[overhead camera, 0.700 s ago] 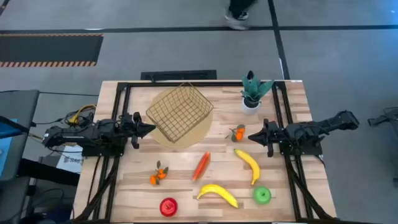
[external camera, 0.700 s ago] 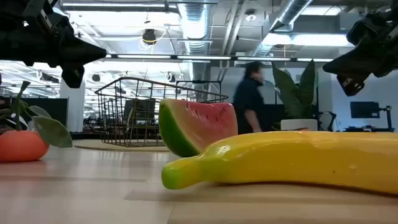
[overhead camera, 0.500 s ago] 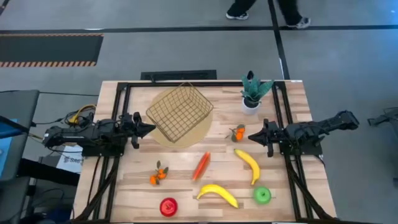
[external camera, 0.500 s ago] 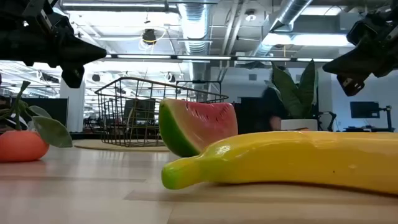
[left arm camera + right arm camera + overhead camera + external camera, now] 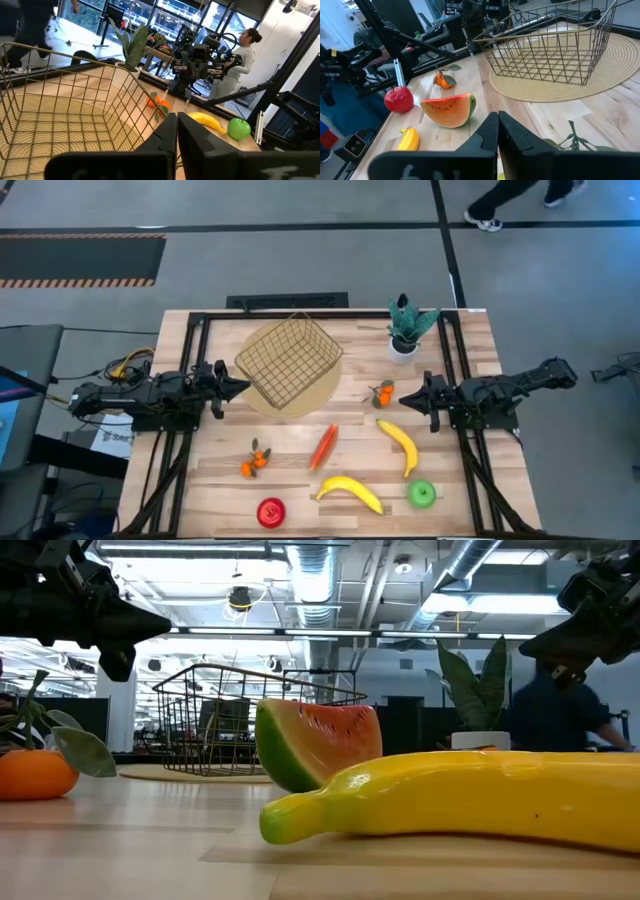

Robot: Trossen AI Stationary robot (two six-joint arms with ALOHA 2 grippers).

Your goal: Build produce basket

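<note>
- The left claw (image 5: 240,387) hung over the tabletop's (image 5: 200,490) left side, its fingers pressed together with nothing between them, its tip just beside the basket (image 5: 290,363).
- A small orange green-leaved piece (image 5: 256,460) lay toward the front left, with the red apple (image 5: 271,512) near the front edge a little further right.
- The basket, a square wire-mesh one, sat on a round tan mat (image 5: 318,394) at the back, left of centre, and held no produce.
- Near the centre lay what looked from above like a red-orange stick (image 5: 323,446); the low and right wrist views showed it to be a watermelon slice standing on its rind.
- One banana (image 5: 351,491) lay at the front, right of the slice, and the second banana (image 5: 401,444) lay further back and to the right.
- The second orange leaved piece (image 5: 382,393) rested between the mat and the right claw (image 5: 407,400), just beside the claw's tip.
- A green potted plant (image 5: 407,328) in a white pot stood at the back right.
- The green apple (image 5: 423,494) sat at the front right, near the second banana's lower end.
- The right claw hung over the right side, pointing inward, its fingers pressed together and empty.
- A person (image 5: 520,200) was on the floor beyond the tabletop's far right corner.
</note>
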